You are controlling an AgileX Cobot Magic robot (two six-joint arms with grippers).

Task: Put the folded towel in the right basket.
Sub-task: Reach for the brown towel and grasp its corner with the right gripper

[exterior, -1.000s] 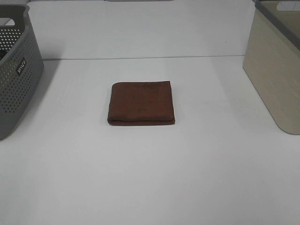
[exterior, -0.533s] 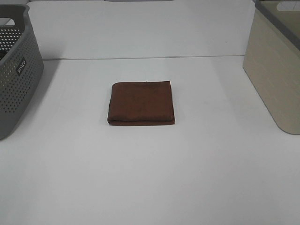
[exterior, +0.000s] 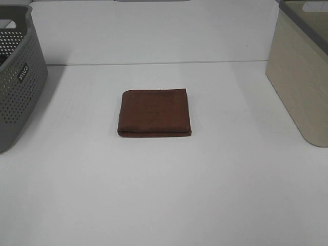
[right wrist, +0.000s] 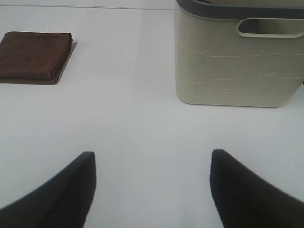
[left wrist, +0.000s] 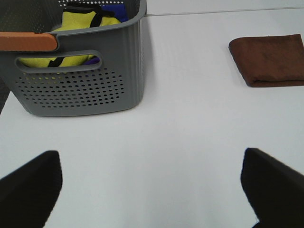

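The folded brown towel lies flat in the middle of the white table. It also shows in the left wrist view and the right wrist view. The right basket is beige with a grey rim and stands at the right edge; the right wrist view shows its wall. My left gripper is open and empty over bare table, far from the towel. My right gripper is open and empty, in front of the beige basket. Neither arm shows in the high view.
A grey perforated basket stands at the left edge; the left wrist view shows it holding yellow and blue cloth. The white table is backed by another white tabletop.
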